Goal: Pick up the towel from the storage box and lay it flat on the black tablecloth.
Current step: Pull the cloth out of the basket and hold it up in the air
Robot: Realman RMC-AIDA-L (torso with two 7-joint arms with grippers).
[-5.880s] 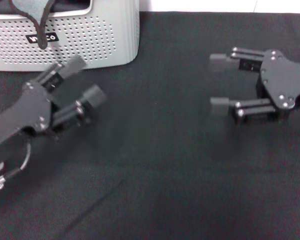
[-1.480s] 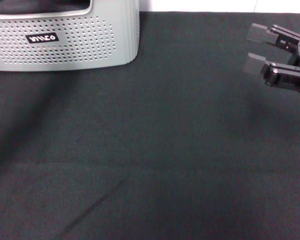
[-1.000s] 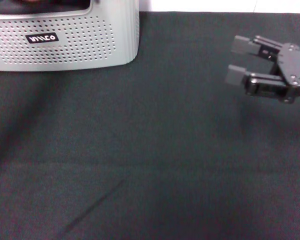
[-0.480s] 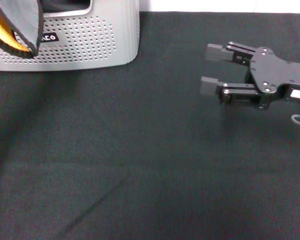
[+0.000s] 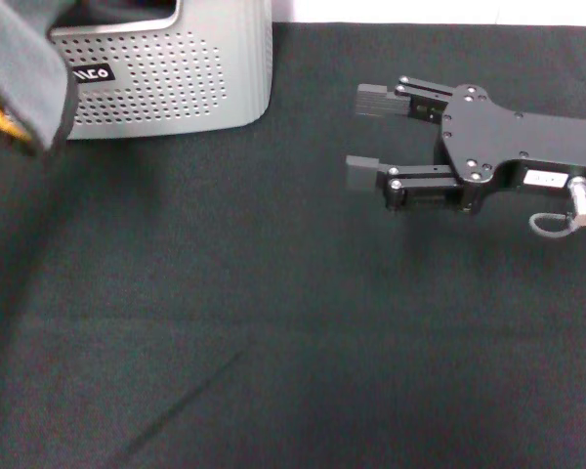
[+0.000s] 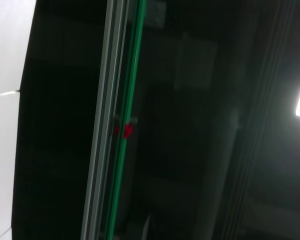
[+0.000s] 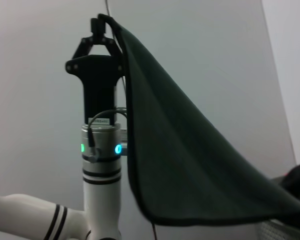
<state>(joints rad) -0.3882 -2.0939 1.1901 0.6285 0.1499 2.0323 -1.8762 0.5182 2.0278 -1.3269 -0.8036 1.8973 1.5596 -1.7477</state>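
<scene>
The towel [image 5: 24, 73] hangs in the air at the far left, grey side showing, with a black trim and a sliver of yellow. It covers the left part of the storage box [image 5: 176, 78]. In the right wrist view the towel [image 7: 175, 150] drapes down from one corner, and my raised left gripper [image 7: 101, 22] is shut on that corner. That gripper is out of the head view. My right gripper [image 5: 364, 137] is open and empty above the black tablecloth [image 5: 273, 322], right of the box, fingers pointing left.
The light grey perforated box stands at the tablecloth's far left corner. A white surface [image 5: 420, 10] runs beyond the cloth's far edge. A faint crease [image 5: 186, 401] crosses the cloth near the front.
The towel has come up out of the box and now hangs higher and wider at the left. My right gripper has moved left toward the middle of the cloth.
</scene>
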